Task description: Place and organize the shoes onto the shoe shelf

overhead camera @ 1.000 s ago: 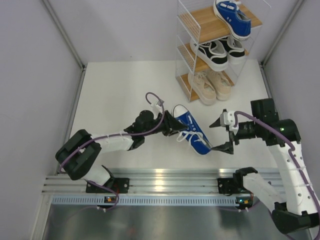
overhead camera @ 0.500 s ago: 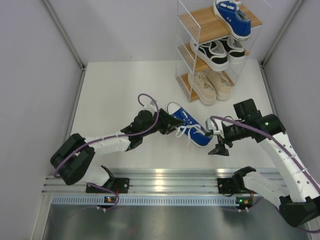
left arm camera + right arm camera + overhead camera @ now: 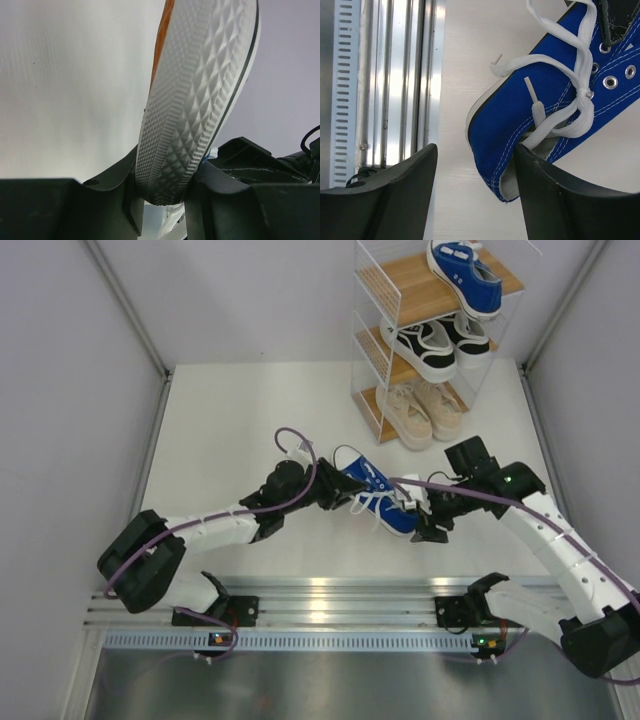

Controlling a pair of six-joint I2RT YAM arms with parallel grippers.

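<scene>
Above the bench (image 3: 230, 420), between the two arms, a blue sneaker (image 3: 378, 498) is being clamped across its white sole by the left pincer (image 3: 335, 490) and held tilted. The right pincer (image 3: 428, 522) is being closed at the heel collar. For a clean handover, its fingers are best being closed on the collar wall, clear of the loose laces (image 3: 560, 75), before any release. Well beyond, the shoe shelf (image 3: 405, 285) is being filled: a second blue sneaker (image 3: 465, 275) is occupying the top tier, with the black pair (image 3: 440, 340) and the beige pair (image 3: 425, 410) below. Its wire sides are being judged the main obstruction.
</scene>
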